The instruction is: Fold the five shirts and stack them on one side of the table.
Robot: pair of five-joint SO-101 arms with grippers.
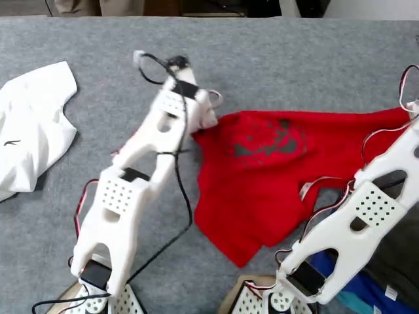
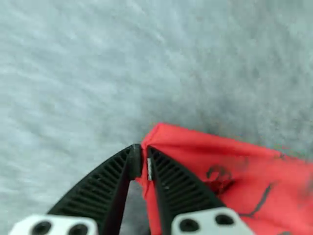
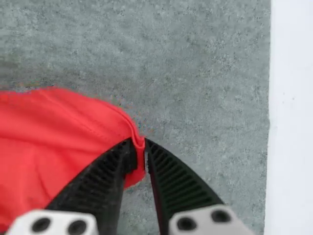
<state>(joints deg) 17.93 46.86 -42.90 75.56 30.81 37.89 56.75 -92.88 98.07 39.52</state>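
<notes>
A red shirt point(image 1: 275, 163) with a dark print lies stretched across the middle and right of the grey table point(image 1: 262, 59). My left gripper point(image 2: 141, 163) is shut on the red shirt point(image 2: 220, 171) at its left corner, near the table's middle in the high view point(image 1: 204, 118). My right gripper point(image 3: 140, 152) is shut on the red shirt point(image 3: 54, 142) at its right corner, close to the table's right edge. A white shirt point(image 1: 33, 131) lies crumpled at the far left.
Dark and blue cloth point(image 1: 380, 275) lies piled at the front right, beside the right arm's base. The table's right edge point(image 3: 270, 98) runs close to my right gripper. Open grey surface stretches along the back.
</notes>
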